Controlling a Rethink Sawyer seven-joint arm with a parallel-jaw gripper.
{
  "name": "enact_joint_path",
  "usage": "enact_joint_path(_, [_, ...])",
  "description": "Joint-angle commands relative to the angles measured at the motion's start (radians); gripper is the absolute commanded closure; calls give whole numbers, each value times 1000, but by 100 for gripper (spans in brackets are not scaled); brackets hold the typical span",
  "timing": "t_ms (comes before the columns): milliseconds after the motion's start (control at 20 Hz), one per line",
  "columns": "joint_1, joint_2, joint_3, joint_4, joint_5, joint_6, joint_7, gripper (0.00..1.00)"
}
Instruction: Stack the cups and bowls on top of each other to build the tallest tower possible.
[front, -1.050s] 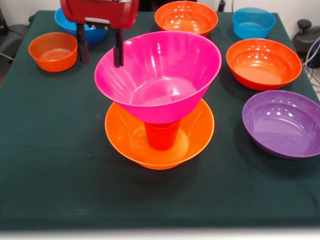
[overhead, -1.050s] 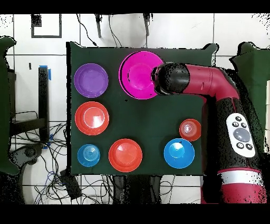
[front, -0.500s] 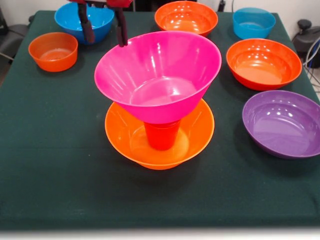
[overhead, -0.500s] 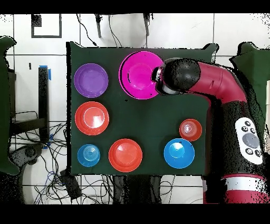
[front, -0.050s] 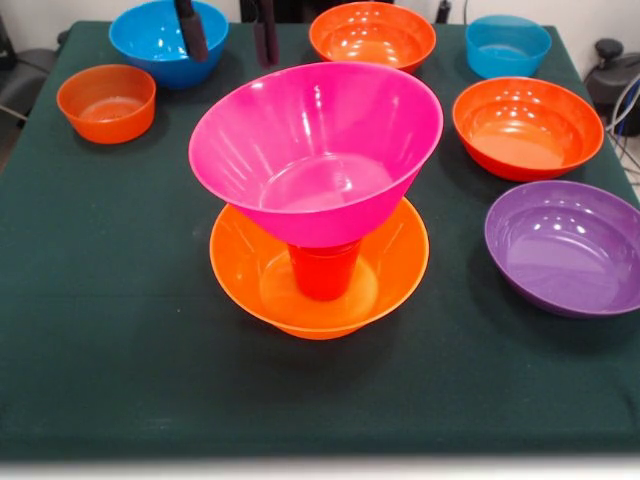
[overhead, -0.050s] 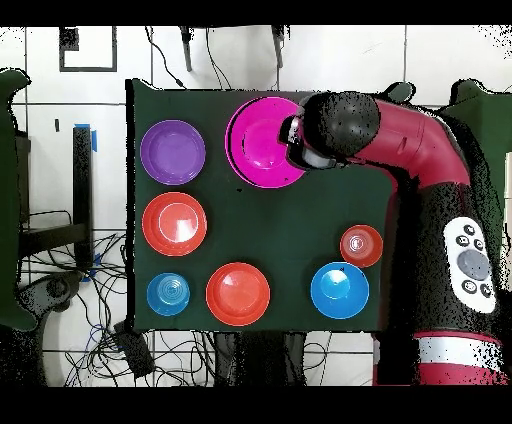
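Nearest you, the tower (front, -0.050s: 320, 215) stands mid-table: a large yellow-orange flared bowl (front, -0.050s: 255, 280) holds one upright orange-red cup (front, -0.050s: 324, 270), and a large pink bowl (front, -0.050s: 316, 150) sits on the cup, tilted and empty. Your gripper (front, -0.050s: 227, 30) hangs high above the pink bowl's left rim, fingers (front, -0.050s: 192, 30) spread apart, gripping nothing. Six loose bowls, all empty, ring the tower: one purple bowl (front, -0.050s: 566, 245), one orange-red bowl (front, -0.050s: 527, 125), one small orange bowl (front, -0.050s: 105, 102), then farthest a blue bowl (front, -0.050s: 150, 38), another orange bowl (front, -0.050s: 372, 35) and a small blue bowl (front, -0.050s: 507, 45).
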Motion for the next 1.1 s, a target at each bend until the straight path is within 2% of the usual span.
enact_joint_path(50, [1,88,-80,-16,-92,22,72,0])
enact_joint_path(350, [-2,82,-101,0,-93,20,66,0])
enact_joint_path(600, [-8,79,-112,42,-84,-39,66,0])
enact_joint_path(1100, [-5,121,-135,55,-89,-136,79,0])
